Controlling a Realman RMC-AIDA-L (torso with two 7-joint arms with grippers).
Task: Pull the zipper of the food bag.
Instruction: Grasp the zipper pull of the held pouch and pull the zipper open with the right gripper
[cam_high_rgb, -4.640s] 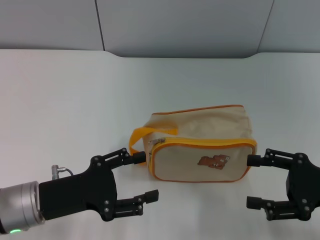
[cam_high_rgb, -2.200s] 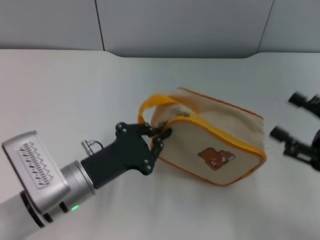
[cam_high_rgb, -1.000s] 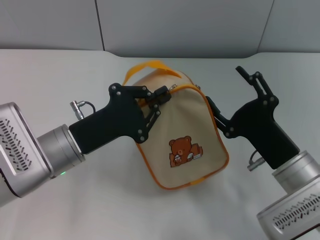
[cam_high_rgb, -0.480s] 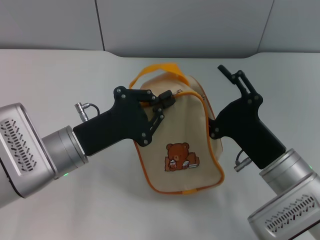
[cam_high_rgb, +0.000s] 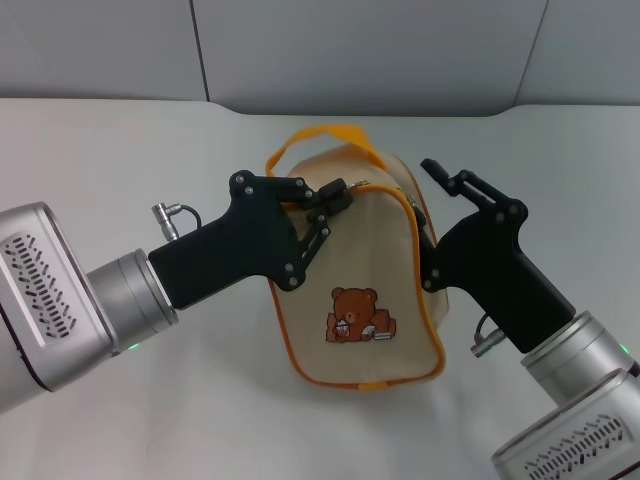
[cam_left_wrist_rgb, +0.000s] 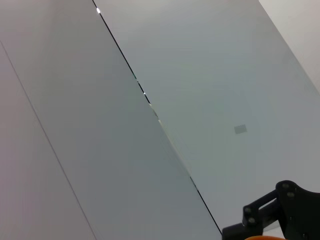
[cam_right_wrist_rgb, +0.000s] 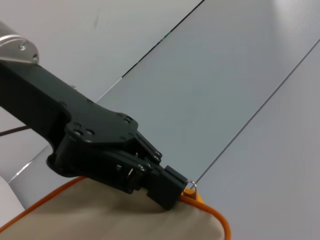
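Note:
The beige food bag (cam_high_rgb: 350, 270) with orange piping stands on end, bear print facing me, orange handle (cam_high_rgb: 322, 134) on top. My left gripper (cam_high_rgb: 330, 203) is shut on the bag's top left corner, right by the zipper (cam_high_rgb: 388, 192) and its small silver pull tab (cam_high_rgb: 360, 184). In the right wrist view the left gripper (cam_right_wrist_rgb: 167, 187) pinches the bag's edge (cam_right_wrist_rgb: 100, 215) with the silver pull ring (cam_right_wrist_rgb: 190, 188) just past its tips. My right gripper (cam_high_rgb: 425, 205) is open against the bag's right side; its lower finger is partly hidden behind the bag.
The bag rests on a white table (cam_high_rgb: 120, 150) with grey wall panels (cam_high_rgb: 350, 50) behind. The left wrist view shows only wall panels and a black gripper part (cam_left_wrist_rgb: 280, 215) at its edge.
The bag has swung more upright, bear print turning level. My right gripper has moved in closer along the bag's right side. My left gripper has closed on the bag and moved higher.

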